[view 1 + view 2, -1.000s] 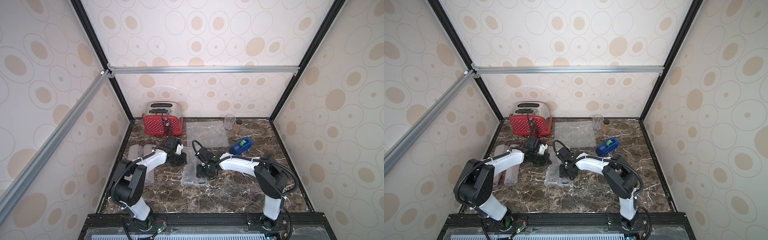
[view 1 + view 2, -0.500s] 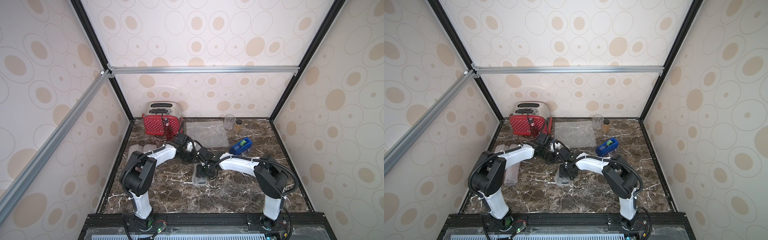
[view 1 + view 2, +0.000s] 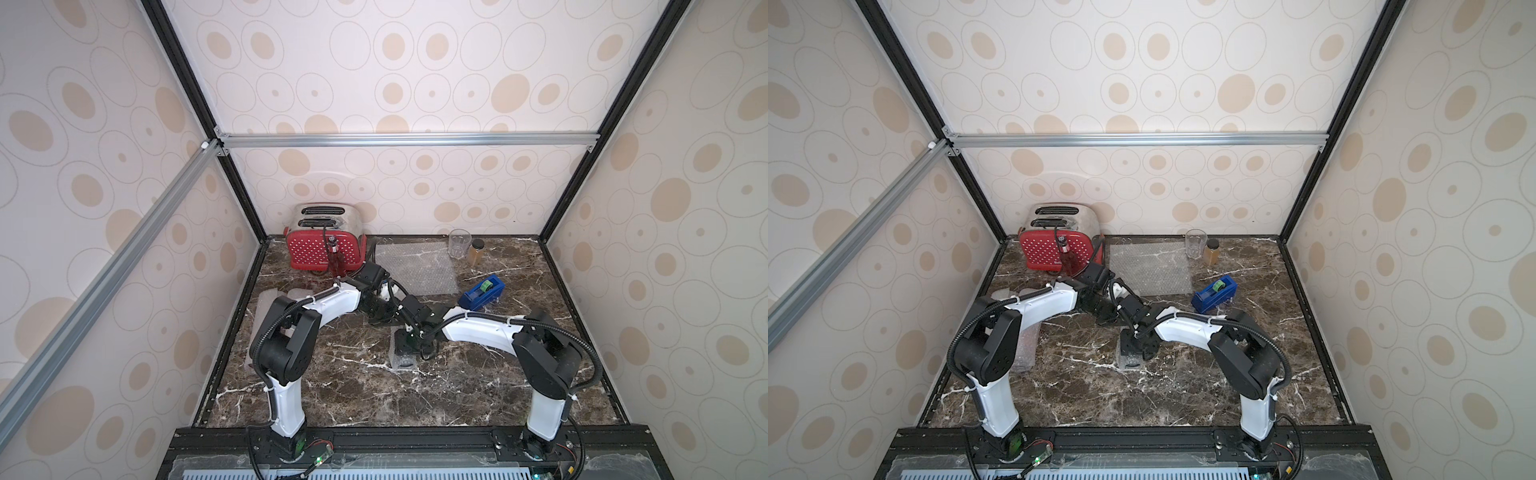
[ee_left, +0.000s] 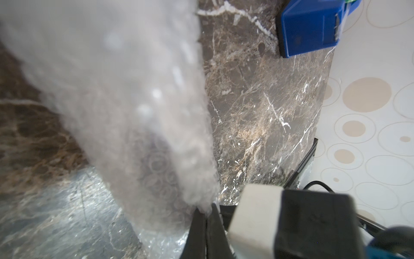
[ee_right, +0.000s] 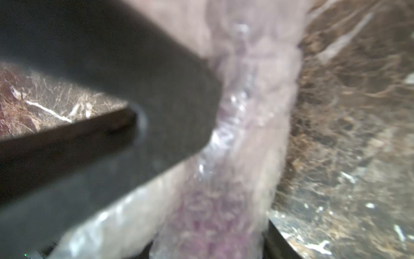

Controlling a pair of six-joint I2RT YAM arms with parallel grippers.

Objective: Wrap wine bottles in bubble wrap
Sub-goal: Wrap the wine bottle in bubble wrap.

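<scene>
Dark marble surface. Left hand clenched on the edge of a translucent bubbled plastic sheet, draped over a slim purple glass bottle lying inside the right hand; clamped or slackened, cannot tell. Beyond the left hand, upright red-pink bottle unwrapped, spare flat sheet nearby. Roll seemingly unfinished.

Left tool now farther right, near centre; bubble wrap narrower, from spread sheet to slim bundle.
</scene>
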